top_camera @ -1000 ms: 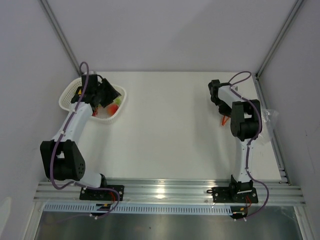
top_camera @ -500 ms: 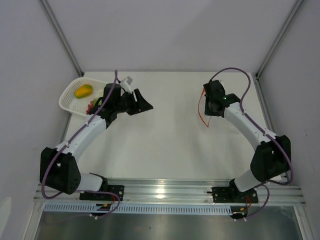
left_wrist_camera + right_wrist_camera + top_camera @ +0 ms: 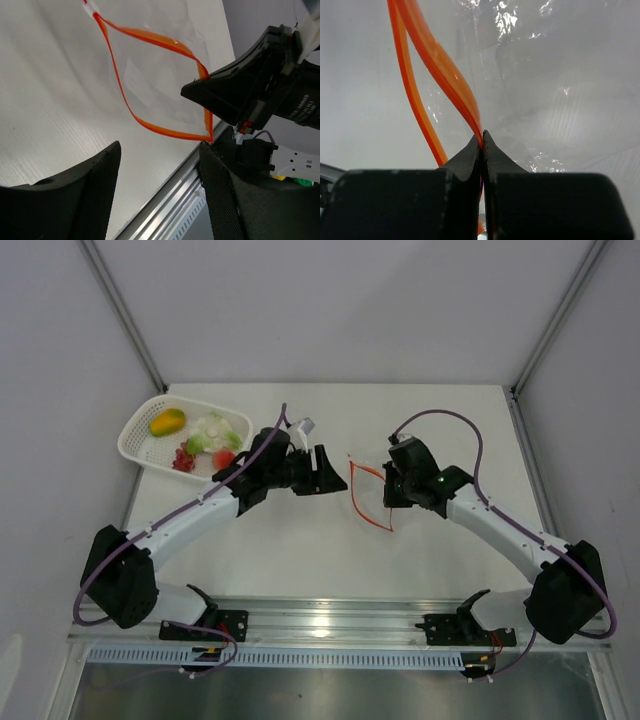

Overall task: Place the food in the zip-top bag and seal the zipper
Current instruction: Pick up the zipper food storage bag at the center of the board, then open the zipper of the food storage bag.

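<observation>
The clear zip-top bag (image 3: pixel 370 496) hangs near the table's middle. Its red-orange zipper (image 3: pixel 353 495) is spread into an open loop. My right gripper (image 3: pixel 386 490) is shut on that strip; in the right wrist view the jaws (image 3: pixel 482 136) pinch the zipper (image 3: pixel 445 65) with the bag's film (image 3: pixel 550 75) behind. My left gripper (image 3: pixel 338 480) is open and empty just left of the bag. In its wrist view the gap between its fingers (image 3: pixel 160 147) faces the zipper loop (image 3: pixel 150 36). The food lies in the basket: mango (image 3: pixel 167 422), white-and-green vegetable (image 3: pixel 210 432), red grapes (image 3: pixel 183 458), red-orange fruit (image 3: pixel 226 457).
The white mesh basket (image 3: pixel 134 436) stands at the table's far left. An aluminium rail (image 3: pixel 330 618) runs along the near edge between the arm bases. Grey walls close in the table at left and right.
Both arms swung in to the table's middle. The right one carried the bag in from the right side. The left one came away from the basket, uncovering the food.
</observation>
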`<action>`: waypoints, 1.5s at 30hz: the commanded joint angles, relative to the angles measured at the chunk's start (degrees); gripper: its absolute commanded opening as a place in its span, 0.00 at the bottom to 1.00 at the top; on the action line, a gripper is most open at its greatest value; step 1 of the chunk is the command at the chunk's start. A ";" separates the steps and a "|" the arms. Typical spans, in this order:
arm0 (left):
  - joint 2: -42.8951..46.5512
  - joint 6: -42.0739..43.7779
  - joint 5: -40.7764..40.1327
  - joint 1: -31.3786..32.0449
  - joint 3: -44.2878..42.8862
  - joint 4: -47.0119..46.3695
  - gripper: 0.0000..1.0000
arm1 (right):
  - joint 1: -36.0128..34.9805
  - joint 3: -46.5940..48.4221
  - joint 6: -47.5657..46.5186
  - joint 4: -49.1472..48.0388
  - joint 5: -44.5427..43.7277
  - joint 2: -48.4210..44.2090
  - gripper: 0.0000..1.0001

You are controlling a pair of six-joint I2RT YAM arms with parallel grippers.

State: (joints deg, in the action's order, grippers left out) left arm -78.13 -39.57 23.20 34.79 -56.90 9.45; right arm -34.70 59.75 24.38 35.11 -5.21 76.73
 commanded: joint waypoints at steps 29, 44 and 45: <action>-11.35 -3.67 -5.27 6.87 -4.53 0.56 0.01 | -2.74 3.27 2.87 -0.84 2.93 -7.04 0.08; -5.28 3.09 -11.60 7.40 -4.80 9.00 0.01 | -3.62 11.79 -2.23 4.09 -0.94 0.35 0.00; -5.02 3.62 -12.03 7.49 -4.71 9.87 0.01 | -3.88 12.06 -2.41 4.09 -1.03 0.61 0.00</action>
State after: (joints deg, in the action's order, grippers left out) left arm -85.76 -38.81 12.78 41.67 -60.07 17.34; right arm -37.69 68.97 23.33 38.26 -5.23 76.44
